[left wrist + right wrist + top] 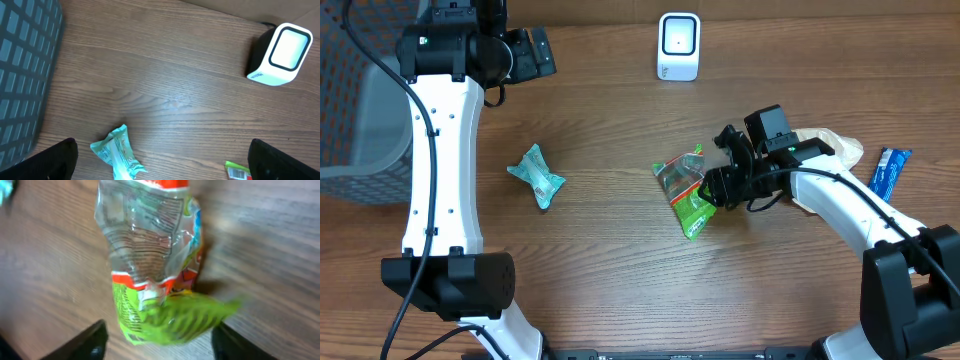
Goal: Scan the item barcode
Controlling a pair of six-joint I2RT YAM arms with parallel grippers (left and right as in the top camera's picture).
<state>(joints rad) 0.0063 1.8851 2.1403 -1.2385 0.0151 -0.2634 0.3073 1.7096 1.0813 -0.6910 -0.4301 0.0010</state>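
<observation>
Left arm (440, 170): stretched toward table's (620, 290) far edge.
Left gripper (161, 162): jaws wide apart.
Right arm (840, 200): bent in from right.
Right gripper (160, 342): jaws parted.

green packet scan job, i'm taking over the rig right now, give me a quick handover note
Grippers: left gripper is open and empty, hovering over bare table. The right gripper is open, with its fingers either side of the green packet; no firm grip shows.
Things: the green packet lies on the table, well apart from the scanner at the far edge. A teal packet lies toward the left arm.
Done: right gripper placed at the green packet.
Left: grasp it, lift it, present its barcode to the scanner.
</observation>
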